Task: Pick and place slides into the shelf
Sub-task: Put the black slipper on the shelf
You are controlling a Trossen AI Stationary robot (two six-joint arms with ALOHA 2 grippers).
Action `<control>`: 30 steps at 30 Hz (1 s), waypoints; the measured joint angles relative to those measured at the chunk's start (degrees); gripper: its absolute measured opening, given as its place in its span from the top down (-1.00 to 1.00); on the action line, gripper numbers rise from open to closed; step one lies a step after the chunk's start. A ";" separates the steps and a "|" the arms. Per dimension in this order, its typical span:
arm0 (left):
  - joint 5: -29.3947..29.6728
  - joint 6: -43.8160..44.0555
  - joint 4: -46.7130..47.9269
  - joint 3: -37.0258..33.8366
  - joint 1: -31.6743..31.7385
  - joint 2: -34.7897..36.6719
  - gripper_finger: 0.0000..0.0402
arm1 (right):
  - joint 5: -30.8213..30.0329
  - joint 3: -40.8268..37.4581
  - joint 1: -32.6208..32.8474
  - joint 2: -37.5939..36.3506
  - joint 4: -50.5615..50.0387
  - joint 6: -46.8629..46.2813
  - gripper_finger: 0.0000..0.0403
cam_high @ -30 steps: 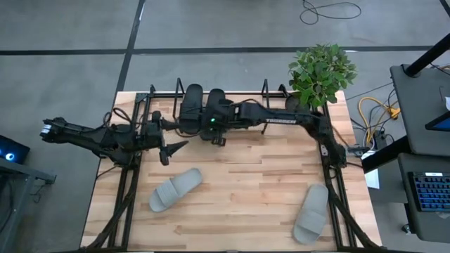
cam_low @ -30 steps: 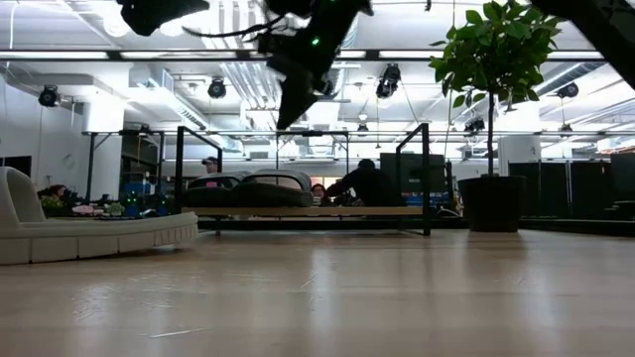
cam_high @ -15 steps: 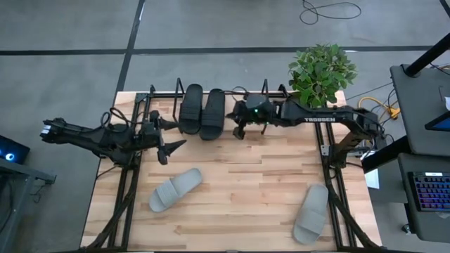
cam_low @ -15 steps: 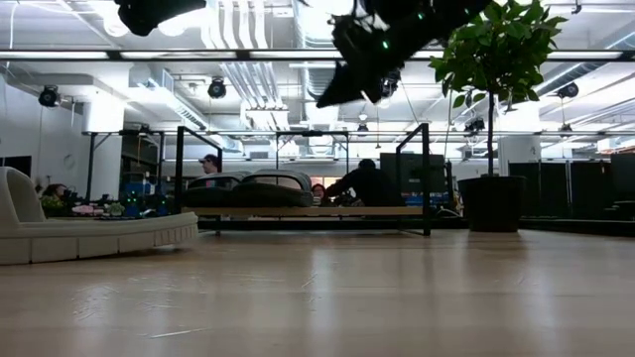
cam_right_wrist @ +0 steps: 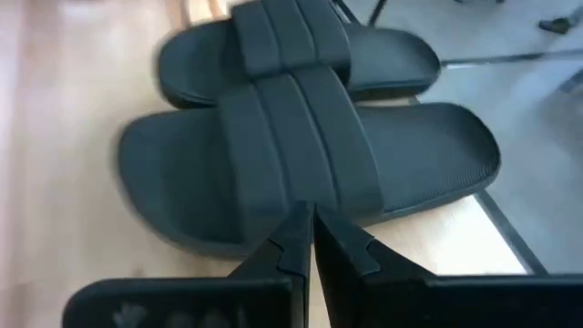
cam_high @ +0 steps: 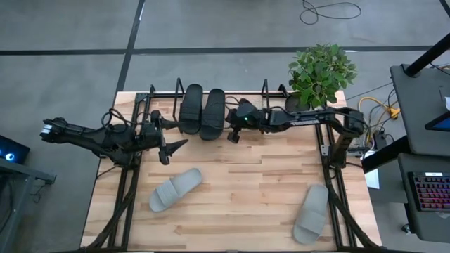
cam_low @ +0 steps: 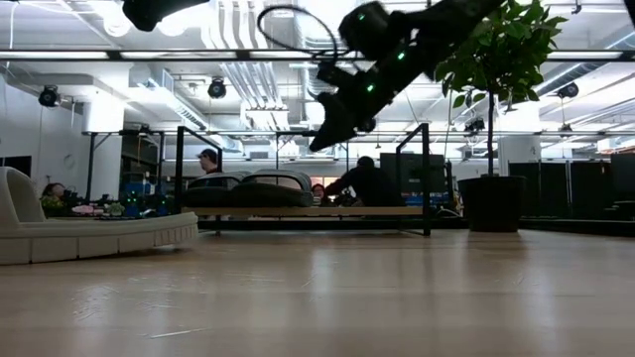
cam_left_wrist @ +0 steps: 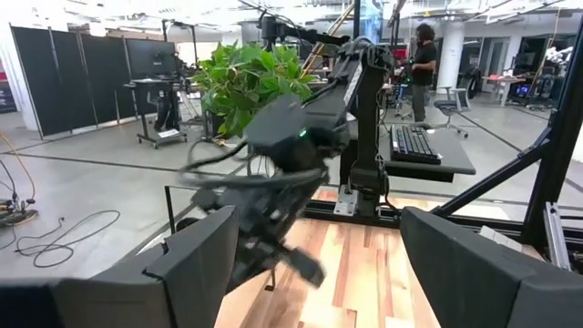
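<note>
Wooden counter [cam_high: 239, 183], shelf [cam_high: 162, 96] along far edge, two dark slides [cam_high: 202, 112] side by side on it. Two grey slides [cam_high: 175, 189] loose on near counter, well apart. Left hand [cam_high: 171, 149] wide open, empty. Right hand [cam_high: 231, 135] shut, empty, beside dark pair.

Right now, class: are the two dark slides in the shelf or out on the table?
In. Both dark slides lie side by side on the shelf board, between its wire end loops.
</note>
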State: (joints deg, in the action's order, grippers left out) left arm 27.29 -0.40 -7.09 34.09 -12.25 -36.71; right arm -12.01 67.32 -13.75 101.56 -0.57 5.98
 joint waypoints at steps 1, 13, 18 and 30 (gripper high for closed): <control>0.00 0.00 0.01 0.00 0.00 0.02 -0.46 | -0.17 0.87 -0.20 1.25 -0.25 0.04 0.96; -0.04 -0.02 0.09 -0.24 0.00 0.09 -0.46 | -8.19 8.04 -2.30 9.67 -7.27 1.71 0.96; -0.04 -0.02 0.05 -0.37 0.01 0.17 -0.46 | -6.51 10.68 -3.58 13.81 -8.17 1.75 0.96; -0.13 -0.04 0.07 -0.72 0.00 0.96 -0.46 | -5.64 14.16 -5.11 15.39 -7.71 2.82 0.96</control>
State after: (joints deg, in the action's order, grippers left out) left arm 27.16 -0.45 -7.03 33.36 -12.25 -35.75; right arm -17.65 81.48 -18.86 116.95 -8.28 8.80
